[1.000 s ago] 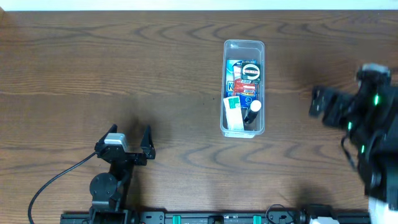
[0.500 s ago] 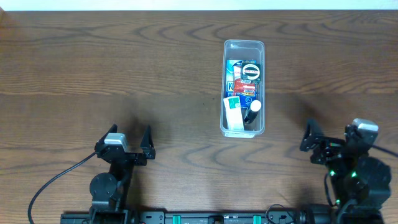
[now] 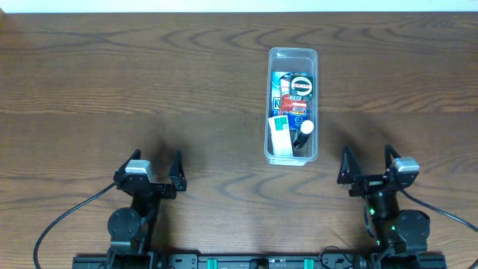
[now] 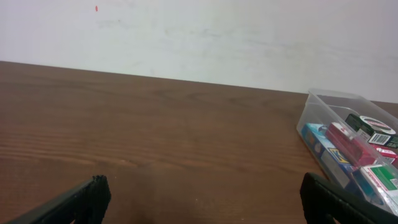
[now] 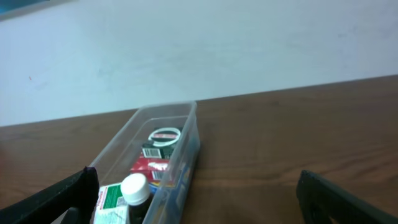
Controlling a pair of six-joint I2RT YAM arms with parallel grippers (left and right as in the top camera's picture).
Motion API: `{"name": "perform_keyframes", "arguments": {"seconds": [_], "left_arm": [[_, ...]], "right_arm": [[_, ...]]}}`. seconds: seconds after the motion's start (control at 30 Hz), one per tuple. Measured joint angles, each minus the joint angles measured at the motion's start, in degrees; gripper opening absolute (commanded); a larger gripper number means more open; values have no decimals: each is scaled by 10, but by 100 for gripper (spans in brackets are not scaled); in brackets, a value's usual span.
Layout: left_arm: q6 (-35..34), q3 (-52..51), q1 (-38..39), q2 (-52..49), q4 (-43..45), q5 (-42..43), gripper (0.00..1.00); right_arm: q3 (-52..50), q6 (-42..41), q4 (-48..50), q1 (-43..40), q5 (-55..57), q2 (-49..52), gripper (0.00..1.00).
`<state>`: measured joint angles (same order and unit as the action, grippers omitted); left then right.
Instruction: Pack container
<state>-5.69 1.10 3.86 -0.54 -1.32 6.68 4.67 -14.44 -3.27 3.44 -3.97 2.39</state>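
Holding left end effector (image 3: pixel 157 158) and right end effector (image 3: pixel 367 157) spread wide and empty at the desk's (image 3: pixel 112 75) near edge, well apart from the container (image 3: pixel 293 53) of packets (image 3: pixel 290 101) lying farther back between them; seemingly wrapping up packing, likely needing only a check for leftovers.

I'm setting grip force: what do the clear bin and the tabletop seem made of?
The container looks like clear, glossy rigid plastic: the packets show through its walls. The table looks like dark brown wood or wood-grain laminate, fairly matte; the wavy grain shows, but which one it is stays open.
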Motion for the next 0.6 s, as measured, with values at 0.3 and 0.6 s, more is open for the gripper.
{"name": "perform_keyframes", "arguments": {"seconds": [0.3,0.6], "left_arm": [[0,0,0,0,0,0,98],[0,0,0,0,0,0,98]], "right_arm": [[-17,0,31,0,38,-16,99],[-43,43,-5,0,31,-17,99]]}}
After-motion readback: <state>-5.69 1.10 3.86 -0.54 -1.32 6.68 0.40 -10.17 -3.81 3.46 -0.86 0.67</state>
